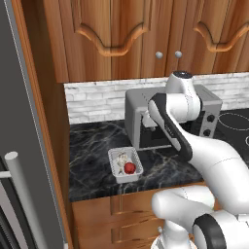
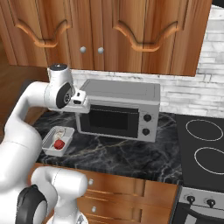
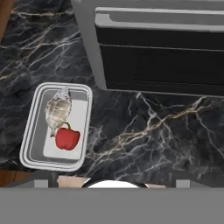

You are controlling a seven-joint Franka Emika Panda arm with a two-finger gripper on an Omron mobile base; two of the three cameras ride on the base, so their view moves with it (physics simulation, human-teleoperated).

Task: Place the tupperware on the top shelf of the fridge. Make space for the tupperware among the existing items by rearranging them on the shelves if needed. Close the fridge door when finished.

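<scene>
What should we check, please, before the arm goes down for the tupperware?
1. Tupperware upright on the counter, apart from the toaster oven: ok.
2. Contents inside the tub, red food and pale lump: ok.
3. Gripper open and empty: ok by the hand view, where nothing sits between the tips.
4. Gripper centred over the tub: not ok; the tub lies left of centre in the hand view.
5. Fridge door open and top shelf free: cannot tell.
</scene>
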